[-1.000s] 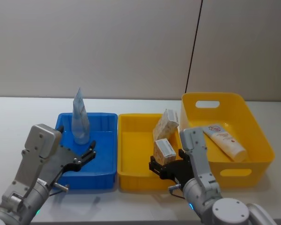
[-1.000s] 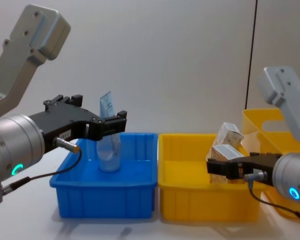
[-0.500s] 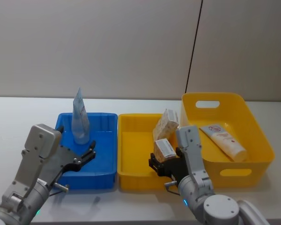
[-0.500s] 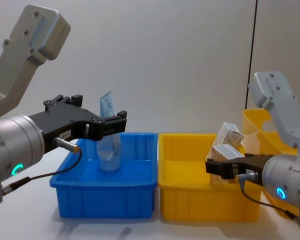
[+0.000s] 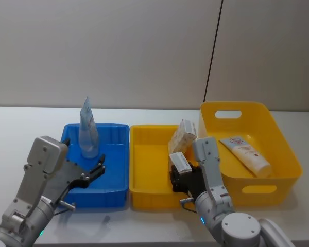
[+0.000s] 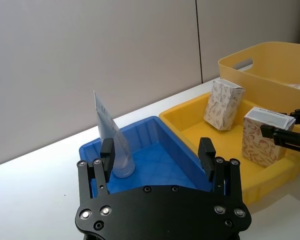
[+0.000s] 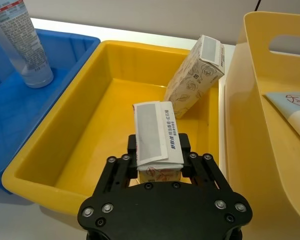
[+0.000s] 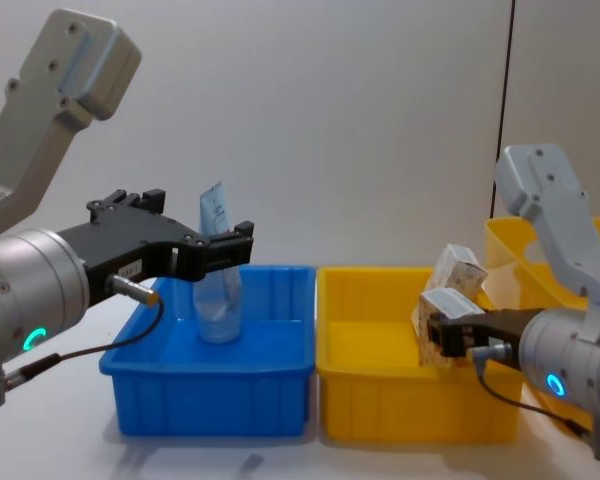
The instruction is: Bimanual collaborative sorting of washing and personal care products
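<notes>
A translucent blue-ended tube (image 5: 87, 131) stands upright in the blue bin (image 5: 116, 193). My left gripper (image 6: 156, 155) hovers open just in front of that bin, holding nothing. In the middle yellow tray (image 5: 144, 198), one white-and-orange carton (image 5: 182, 136) leans against the back right corner. My right gripper (image 7: 159, 147) is closing on the second carton (image 7: 155, 130) at the tray's near right. A pale tube with a red round logo (image 5: 245, 154) lies in the large yellow bin (image 5: 257, 190).
Blue bin, yellow tray and large yellow bin stand side by side on a white table (image 5: 20, 123), in front of a plain wall. Bare table lies to the left of the blue bin and behind the bins.
My right arm has shifted slightly left with its gripper closing on the carton, and the carton tilted a little. The left arm and the other products have not moved.
</notes>
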